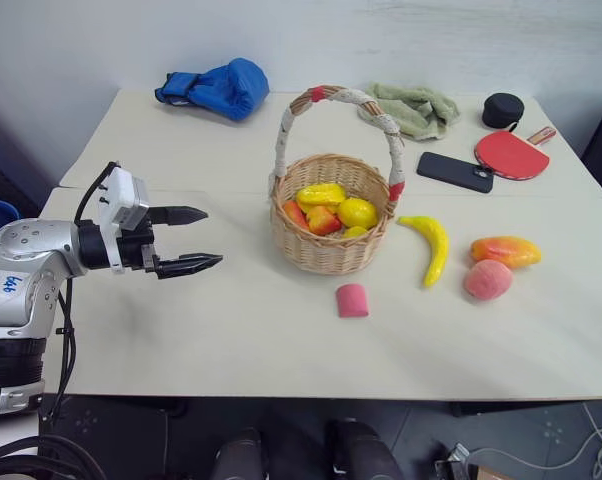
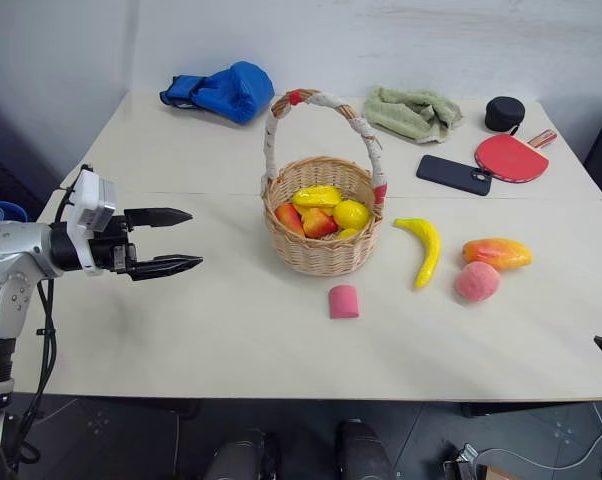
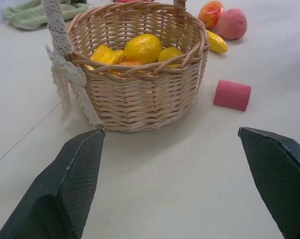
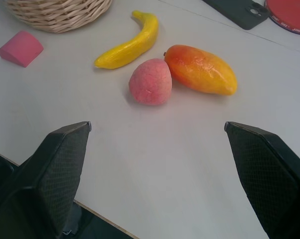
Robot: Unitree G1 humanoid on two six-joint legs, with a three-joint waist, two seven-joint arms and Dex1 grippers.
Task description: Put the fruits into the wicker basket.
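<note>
Both tools, left tool [image 1: 199, 240] and right tool [image 4: 157, 134], gape wide above the table [image 1: 281, 350], holding nothing.

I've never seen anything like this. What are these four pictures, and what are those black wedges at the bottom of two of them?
A two-armed robot is looking at a table. Two pictures come from its head; the other two from cameras on its wrists, and the black wedges are each gripper's fingers. The left gripper and the right gripper are both open and hold nothing. On the table stands a wicker basket already holding several small fruits. Beside it lie a banana, a mango, a peach and a pink block. Farther back are a blue glove, a towel, a phone and a paddle.
</note>
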